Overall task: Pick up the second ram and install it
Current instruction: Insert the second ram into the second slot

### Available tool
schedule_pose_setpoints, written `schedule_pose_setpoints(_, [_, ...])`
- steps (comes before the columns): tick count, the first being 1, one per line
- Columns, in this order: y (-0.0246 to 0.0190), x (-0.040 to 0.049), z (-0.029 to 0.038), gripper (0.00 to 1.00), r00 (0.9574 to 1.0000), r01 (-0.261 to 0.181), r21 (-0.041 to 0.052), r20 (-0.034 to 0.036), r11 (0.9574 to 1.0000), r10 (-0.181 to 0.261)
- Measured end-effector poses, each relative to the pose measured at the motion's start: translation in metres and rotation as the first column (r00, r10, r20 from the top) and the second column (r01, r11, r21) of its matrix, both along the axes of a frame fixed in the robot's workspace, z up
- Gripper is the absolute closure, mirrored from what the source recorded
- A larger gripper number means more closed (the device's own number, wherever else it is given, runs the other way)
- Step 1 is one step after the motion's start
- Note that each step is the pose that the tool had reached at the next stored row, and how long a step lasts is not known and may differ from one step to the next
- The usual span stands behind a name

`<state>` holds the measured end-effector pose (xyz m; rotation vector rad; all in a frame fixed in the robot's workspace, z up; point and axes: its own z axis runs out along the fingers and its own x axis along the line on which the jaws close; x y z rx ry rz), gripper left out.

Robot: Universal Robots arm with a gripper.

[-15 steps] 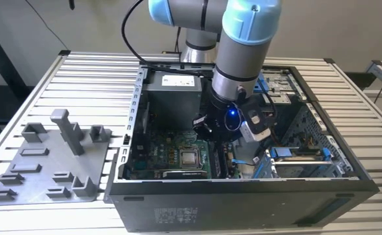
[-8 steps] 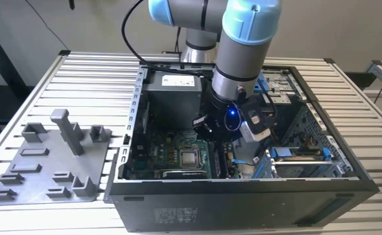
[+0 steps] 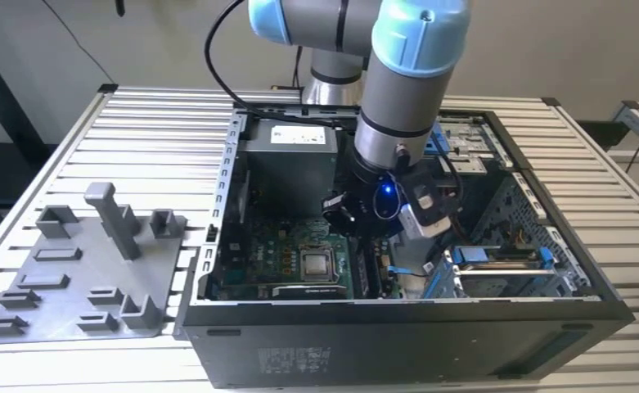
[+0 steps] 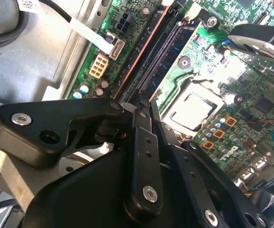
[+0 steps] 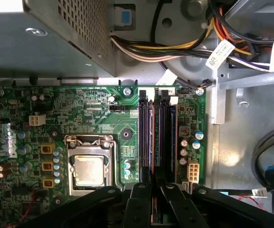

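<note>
1. The second ram stands on edge in one of the long black memory slots of the motherboard; in the second wrist view it runs as a dark strip with a coppery edge away from the fingertips.
2. The gripper sits right over the near end of that stick. Its two black fingers are drawn close together, almost parallel, with the stick's end running between them. Whether the pads actually press on the stick or merely flank it cannot be told.
3. Just beside the slots lies the bare processor in its metal socket frame, also visible in the second wrist view.
4. Beyond the board's edge a bundle of coloured power cables runs across the metal case wall, next to the perforated grey power supply box.
5. In the exterior view the arm reaches down into the open computer case, the gripper low over the board.
6. On the exterior view's left a grey plastic tray with upright blocks rests on the slatted table.
</note>
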<state>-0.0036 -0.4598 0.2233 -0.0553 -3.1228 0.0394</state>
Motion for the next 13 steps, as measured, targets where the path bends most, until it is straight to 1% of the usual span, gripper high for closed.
schedule_pose_setpoints(3, [0.0000,0.0000,0.0001,0.86,1.0000,0.001,-0.0002,-0.0002,1.0000,-0.001])
schedule_pose_setpoints(7, [0.0000,0.0000,-0.0008,0.86,1.0000,0.001,-0.0007,-0.0038,1.0000,-0.001])
schedule_pose_setpoints(13, [0.0000,0.0002,-0.0027,0.86,1.0000,0.009,-0.0011,-0.0040,1.0000,-0.009])
